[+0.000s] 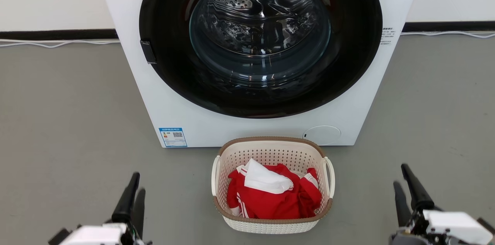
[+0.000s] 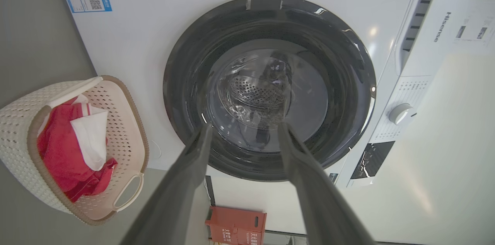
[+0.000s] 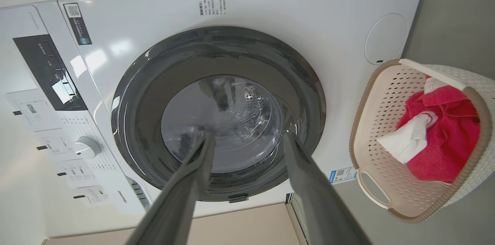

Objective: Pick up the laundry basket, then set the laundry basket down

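The left claw (image 1: 138, 183) sits low at the robot's left, its two dark fingers standing apart and gripping nothing; in the left wrist view the same claw (image 2: 245, 126) shows a wide gap between its fingers. The right claw (image 1: 400, 174) mirrors it at the robot's right, fingers likewise spread and empty, as the right wrist view confirms (image 3: 248, 133). Both hover above the grey floor (image 1: 69, 129), well apart from each other.

Between them, and touching neither, the laundry basket (image 1: 270, 156) stands upright on the floor, open top facing up. Its long axis appears to run left to right, parallel to the washer's front, with one white loop handle (image 1: 215, 175) at the end toward the left claw and the other handle (image 1: 330, 177) toward the right. A red garment (image 1: 278, 202) lies inside, with a white cloth (image 1: 265, 179) on top.

Just behind the basket is the white washing machine (image 1: 135, 24), its round dark door (image 1: 166, 24) facing the robot.
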Motion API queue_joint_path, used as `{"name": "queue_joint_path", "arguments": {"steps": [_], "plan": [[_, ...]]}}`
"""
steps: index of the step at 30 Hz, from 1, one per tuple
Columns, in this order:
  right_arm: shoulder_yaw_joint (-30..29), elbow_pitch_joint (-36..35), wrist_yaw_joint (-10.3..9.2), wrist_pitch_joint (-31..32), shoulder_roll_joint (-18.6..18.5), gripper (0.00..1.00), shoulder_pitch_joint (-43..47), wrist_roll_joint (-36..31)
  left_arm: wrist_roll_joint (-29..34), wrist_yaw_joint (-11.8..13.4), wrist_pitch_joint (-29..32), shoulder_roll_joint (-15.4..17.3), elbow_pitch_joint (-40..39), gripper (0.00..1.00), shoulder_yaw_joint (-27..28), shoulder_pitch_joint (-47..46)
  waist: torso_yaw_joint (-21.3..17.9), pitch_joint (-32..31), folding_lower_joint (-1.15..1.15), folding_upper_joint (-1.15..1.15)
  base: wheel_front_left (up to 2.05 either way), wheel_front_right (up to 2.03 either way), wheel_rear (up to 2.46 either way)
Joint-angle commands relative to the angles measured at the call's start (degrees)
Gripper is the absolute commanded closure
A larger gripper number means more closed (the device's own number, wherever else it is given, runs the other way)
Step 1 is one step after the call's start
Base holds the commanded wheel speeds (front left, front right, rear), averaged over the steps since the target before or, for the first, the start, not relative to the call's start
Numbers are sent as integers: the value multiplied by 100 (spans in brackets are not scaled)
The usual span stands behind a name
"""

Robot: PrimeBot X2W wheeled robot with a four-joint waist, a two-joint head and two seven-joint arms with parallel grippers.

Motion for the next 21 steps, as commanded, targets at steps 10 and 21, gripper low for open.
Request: {"name": "queue_joint_path", "arguments": {"steps": [10,21], "plan": [[43,-146,3,-155,-17,0,20,-49,65,-3,-163,17,-68,0,-77,-12,1,-1,4,0,0,0,0],[96,-277,7,-349,-92,0,38,-752,505,-7,-349,29,-83,0,-113,-8,7,13,0,0,0,0,0]]}}
